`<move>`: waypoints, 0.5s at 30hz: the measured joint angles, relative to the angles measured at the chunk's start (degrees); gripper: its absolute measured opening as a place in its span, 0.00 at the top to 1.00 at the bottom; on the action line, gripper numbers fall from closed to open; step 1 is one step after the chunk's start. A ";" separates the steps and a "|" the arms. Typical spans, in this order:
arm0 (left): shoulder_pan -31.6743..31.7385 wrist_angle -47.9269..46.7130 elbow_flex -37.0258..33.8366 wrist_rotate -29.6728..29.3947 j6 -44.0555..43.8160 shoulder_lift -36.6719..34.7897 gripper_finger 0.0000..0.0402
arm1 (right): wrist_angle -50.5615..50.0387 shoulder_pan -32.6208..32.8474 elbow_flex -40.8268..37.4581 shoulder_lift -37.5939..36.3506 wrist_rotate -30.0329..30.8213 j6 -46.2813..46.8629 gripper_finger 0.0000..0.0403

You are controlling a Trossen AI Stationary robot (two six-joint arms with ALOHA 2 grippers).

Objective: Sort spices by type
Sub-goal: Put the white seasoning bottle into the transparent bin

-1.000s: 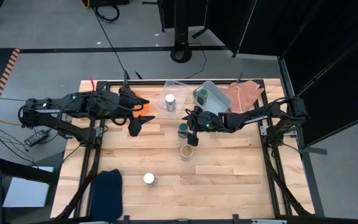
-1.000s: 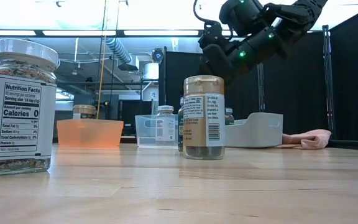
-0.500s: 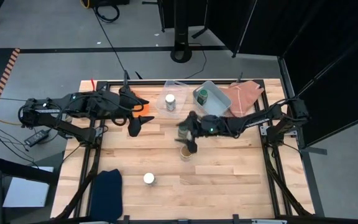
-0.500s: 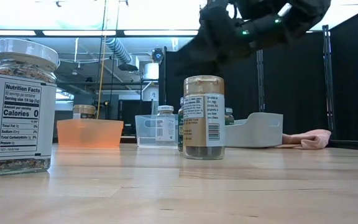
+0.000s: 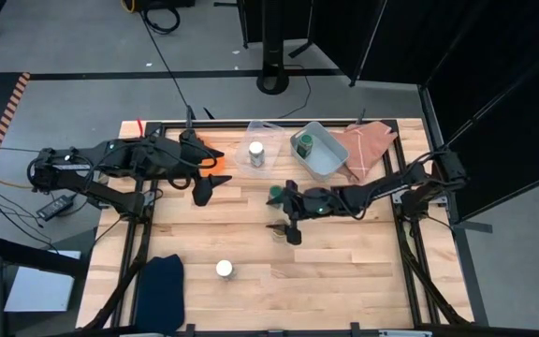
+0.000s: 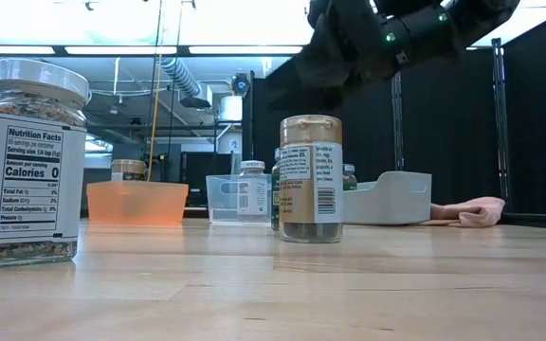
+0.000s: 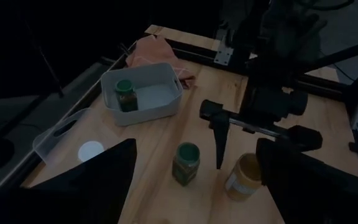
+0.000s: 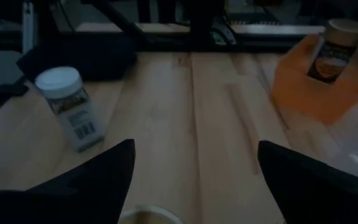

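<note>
My right gripper point(image 5: 287, 227) hangs open just above the tan-topped jar point(image 5: 279, 227), which stands on the table; its top point(image 8: 145, 215) shows between my fingers, untouched. A green-lidded jar point(image 7: 186, 163) stands beside it, toward the far edge. A white-lidded jar point(image 5: 224, 269) stands near the table's near edge. In the trays: a green-lidded jar point(image 5: 302, 143) in the grey-blue one, a white-lidded jar point(image 5: 256, 153) in the clear one, a tan-topped jar point(image 8: 332, 41) in the orange one. My left gripper point(image 5: 204, 187) waits open near the orange tray.
The three trays line the far edge: orange point(image 6: 137, 202), clear point(image 6: 224, 199), grey-blue point(image 6: 389, 199). A pink cloth point(image 5: 369, 140) lies at the far right corner, a dark blue cloth point(image 5: 162, 281) at the near left. Bare wood lies right of the tan jar.
My right gripper has moved from beside the loose green-lidded jar toward the table's near edge, ending over the tan-topped jar. The jars have stayed in place.
</note>
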 joint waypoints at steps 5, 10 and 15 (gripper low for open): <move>-3.67 -4.36 -0.02 4.06 0.49 2.35 0.16 | -0.14 0.87 0.00 0.00 0.43 2.10 0.14; -11.11 -7.80 -0.07 8.14 -2.66 7.09 0.16 | -1.29 0.80 0.00 0.00 0.55 2.99 0.14; -19.76 -8.28 -0.07 9.87 -9.59 11.17 0.16 | -1.38 0.80 0.00 0.00 0.12 2.95 0.14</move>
